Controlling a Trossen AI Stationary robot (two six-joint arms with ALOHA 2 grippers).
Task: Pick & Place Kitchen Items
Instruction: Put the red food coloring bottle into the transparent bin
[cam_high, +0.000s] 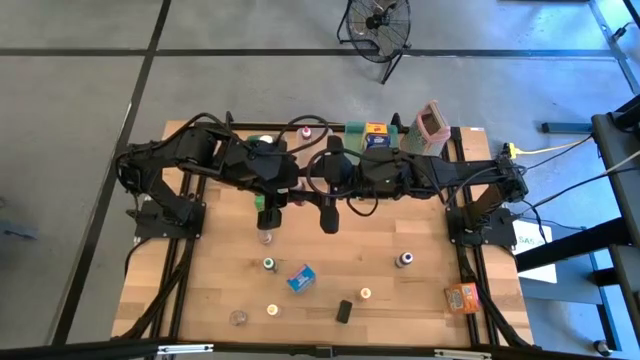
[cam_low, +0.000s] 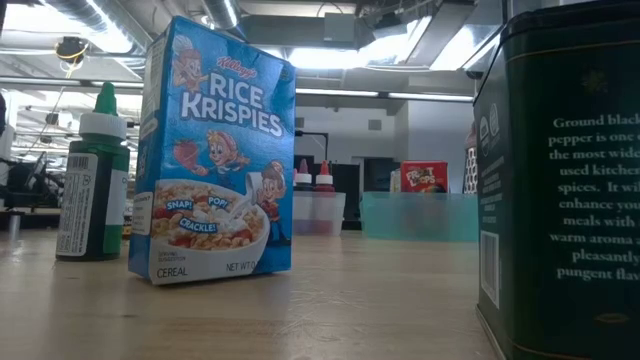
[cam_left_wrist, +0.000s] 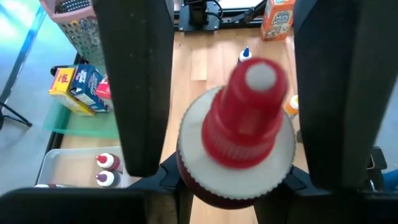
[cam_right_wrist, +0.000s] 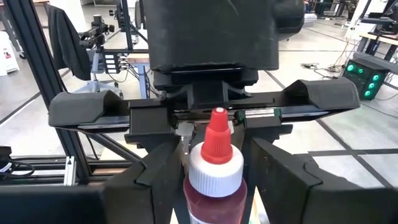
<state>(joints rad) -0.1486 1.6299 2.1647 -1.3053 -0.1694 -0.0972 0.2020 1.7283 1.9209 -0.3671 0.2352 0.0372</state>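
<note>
A small bottle (cam_right_wrist: 214, 186) of red sauce, with a white collar and a pointed red cap (cam_left_wrist: 245, 118), hangs upright in the air over the table's far middle, where my two arms meet. My left gripper (cam_left_wrist: 236, 190) is shut on it, reaching slanting down from the table's left. My right gripper (cam_right_wrist: 214, 199) faces it, level, from the table's right. Its fingers (cam_right_wrist: 149, 186) stand apart, close on either side of the bottle. Other kitchen items lie on the table: a blue cereal box (cam_high: 301, 278), an orange box (cam_high: 462, 297) and several tiny bottles (cam_high: 268, 264). My left gripper holds the bottle somewhere below its white collar (cam_left_wrist: 199, 180); the collar and the dark fingers hide the place of contact. It comes at the bottle slanting down from the table's left. The bottle stands upright, lifted clear of the table. My right gripper has a finger on each side of the bottle's collar and body (cam_right_wrist: 214, 208), level from the table's right. I cannot tell whether they touch it.
At the far edge stand a green tray (cam_high: 372, 135) with boxes, a pinkish grater (cam_high: 432, 122) and a clear bin (cam_left_wrist: 74, 168) holding bottles. A dark pepper tin (cam_low: 560, 180) and a green bottle (cam_low: 95, 180) are at the near side.
</note>
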